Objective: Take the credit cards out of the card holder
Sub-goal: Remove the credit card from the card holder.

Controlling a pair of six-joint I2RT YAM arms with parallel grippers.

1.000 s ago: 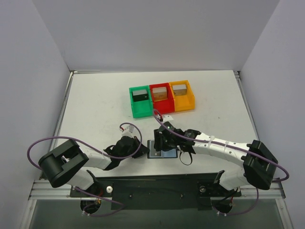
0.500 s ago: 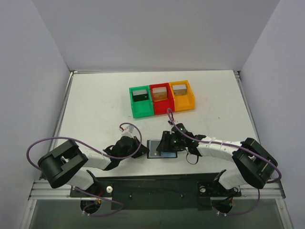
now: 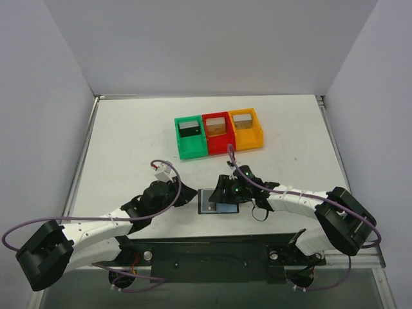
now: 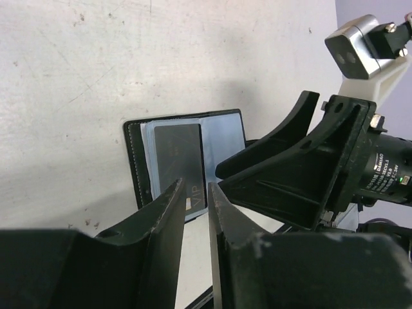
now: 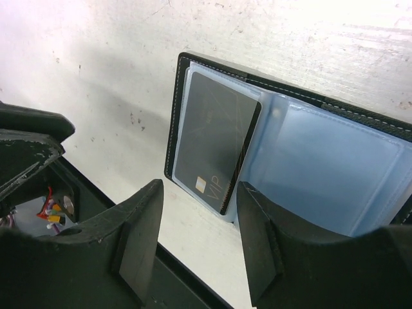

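Observation:
The card holder [image 3: 207,203] lies open on the table between the two grippers. It is black with clear sleeves [image 5: 325,170]. A dark card marked VIP [image 5: 215,145] sits in its left sleeve and also shows in the left wrist view [image 4: 179,161]. My left gripper [image 3: 192,200] is at the holder's left edge; its jaws [image 4: 196,193] stand a narrow gap apart and hold nothing, level with the card's far corner. My right gripper [image 3: 223,194] hovers over the holder, partly open and empty, with one finger [image 5: 261,248] over the right sleeve.
Green [image 3: 190,138], red [image 3: 219,133] and orange [image 3: 247,129] bins stand in a row behind the holder, each with a flat piece inside. The black base rail [image 3: 212,248] runs just in front of the holder [image 5: 187,283].
My left arm has stretched out, its elbow swinging down and left, while its gripper stays at the holder's left edge. My right arm lowered its gripper over the holder.

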